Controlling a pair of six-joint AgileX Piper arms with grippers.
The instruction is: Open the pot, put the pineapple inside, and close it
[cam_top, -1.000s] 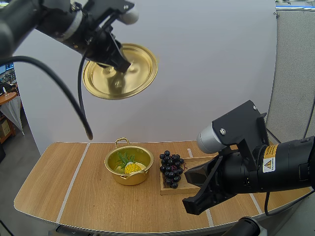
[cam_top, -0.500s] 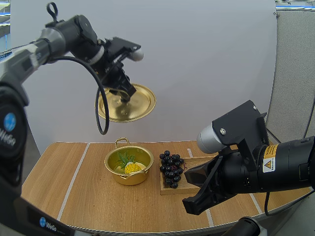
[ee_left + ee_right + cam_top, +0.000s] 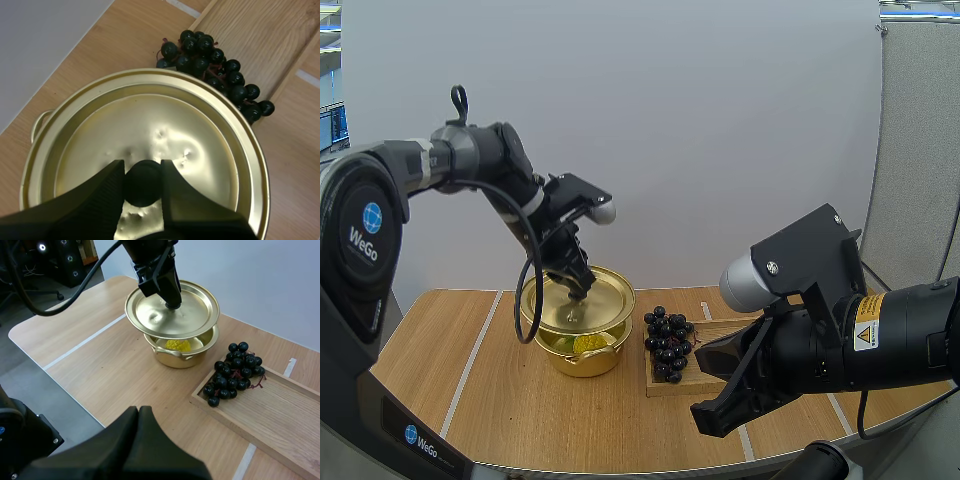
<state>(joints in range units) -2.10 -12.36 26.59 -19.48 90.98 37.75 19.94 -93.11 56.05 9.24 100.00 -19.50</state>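
My left gripper (image 3: 579,288) is shut on the black knob (image 3: 142,182) of the gold lid (image 3: 578,303), holding the lid slightly tilted just above the gold pot (image 3: 582,357). The lid (image 3: 171,309) hovers close over the pot's rim, and the yellow pineapple (image 3: 178,345) shows inside the pot through the gap. In the left wrist view the lid (image 3: 200,135) covers nearly the whole pot, with one pot handle (image 3: 39,121) peeking out. My right gripper (image 3: 712,398) hangs near the table's front right, its fingers (image 3: 137,437) together as one dark wedge, holding nothing.
A bunch of dark grapes (image 3: 667,342) lies on the near end of a wooden tray (image 3: 718,331) just right of the pot. Bare tabletop (image 3: 450,380) extends left of the pot and along the front edge.
My left arm has brought the lid down from high above the table to just over the pot. The right arm has stayed still.
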